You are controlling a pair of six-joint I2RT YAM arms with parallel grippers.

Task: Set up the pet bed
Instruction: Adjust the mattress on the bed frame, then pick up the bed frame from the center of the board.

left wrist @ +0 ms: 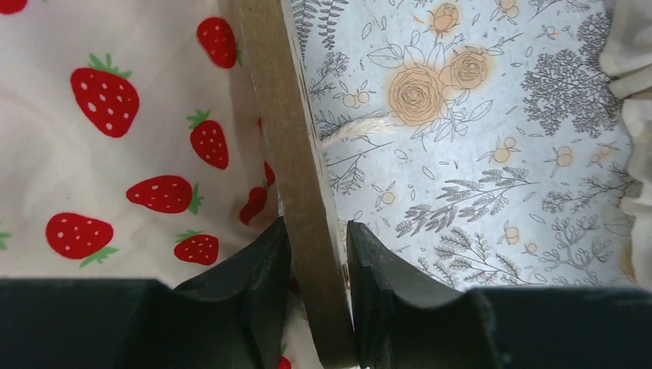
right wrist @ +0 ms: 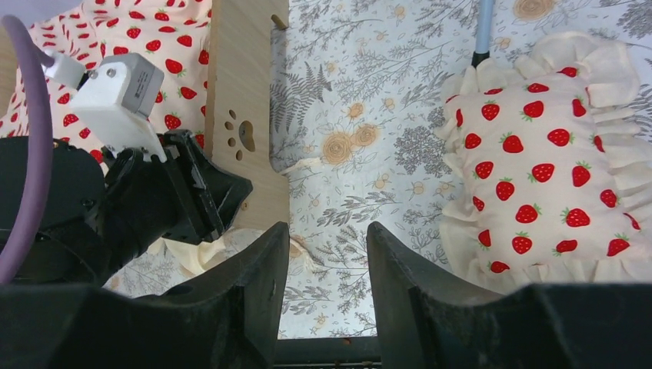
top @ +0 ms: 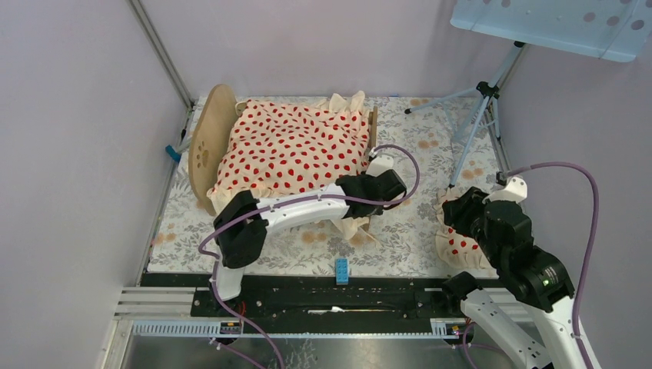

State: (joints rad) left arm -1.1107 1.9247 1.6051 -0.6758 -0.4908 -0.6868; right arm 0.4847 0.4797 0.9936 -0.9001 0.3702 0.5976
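Observation:
The pet bed (top: 206, 146) stands at the back left of the floral mat. A cream strawberry-dotted blanket (top: 296, 142) covers it and hides the mattress. My left gripper (top: 378, 187) is at the bed's right end. In the left wrist view the left gripper (left wrist: 317, 240) is shut on the edge of the wooden end board (left wrist: 292, 146), with the blanket (left wrist: 115, 154) to its left. My right gripper (top: 464, 209) hovers over the ruffled pillow (top: 455, 242), open and empty. The right wrist view shows the right gripper (right wrist: 327, 240), the pillow (right wrist: 542, 165) and the paw-cut end board (right wrist: 242, 92).
A tripod stand (top: 480, 115) is on the mat at the back right, under a pale blue panel (top: 553, 23). A small blue block (top: 340, 269) lies at the mat's front edge. Walls close in on the left, back and right.

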